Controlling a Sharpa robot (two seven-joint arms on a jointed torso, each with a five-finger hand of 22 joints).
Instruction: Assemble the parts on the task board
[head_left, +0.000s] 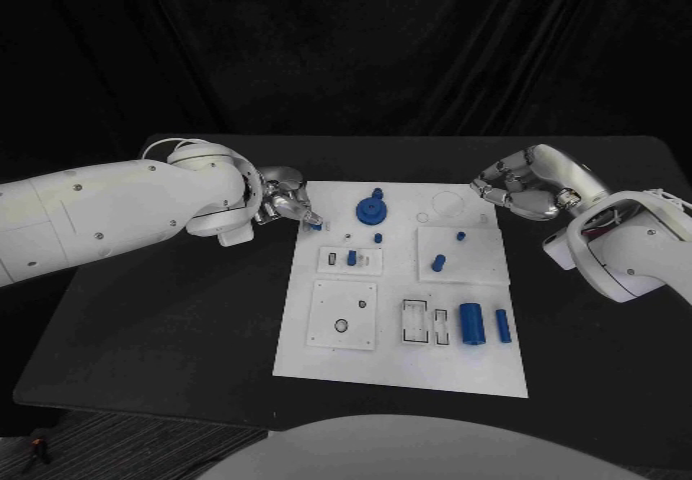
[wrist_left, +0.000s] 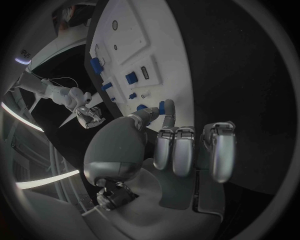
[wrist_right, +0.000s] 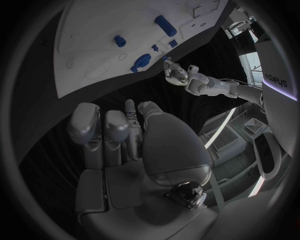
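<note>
2 smooth white arms with small screws, silver hands.

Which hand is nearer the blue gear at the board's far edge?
Left. The left hand hovers at the task board's far left corner, just beside the blue gear; the right hand is off the far right corner, farther away.

Left hand with fingers curled in, a fingertip pressed to a small blue part at the edge of the white task board, more blue parts on the board, black bench beside it, right hand beyond
</note>
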